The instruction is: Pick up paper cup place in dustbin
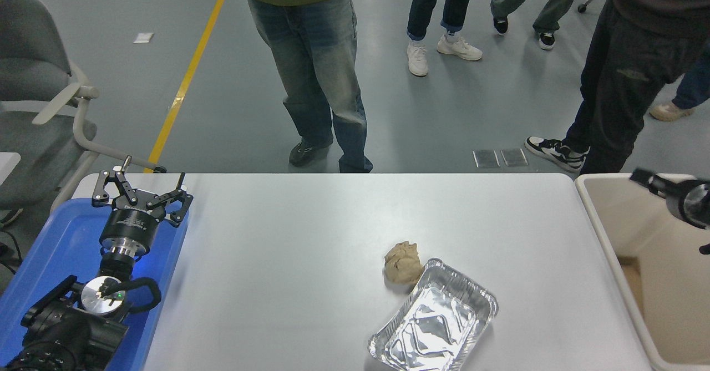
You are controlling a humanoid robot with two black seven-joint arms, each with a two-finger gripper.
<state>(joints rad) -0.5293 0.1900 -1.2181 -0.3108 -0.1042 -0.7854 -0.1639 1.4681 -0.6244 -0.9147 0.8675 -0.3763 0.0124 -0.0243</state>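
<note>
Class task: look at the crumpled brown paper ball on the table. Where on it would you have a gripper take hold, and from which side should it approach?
Grip the crumpled brown paper ball across its upper, far-left bulk, coming from above. Its near-right side sits against the foil tray rim, leaving no room for fingers there, while the white table to its left and far side lies bare. Being lumpy, it probably tolerates a squeeze anywhere.
</note>
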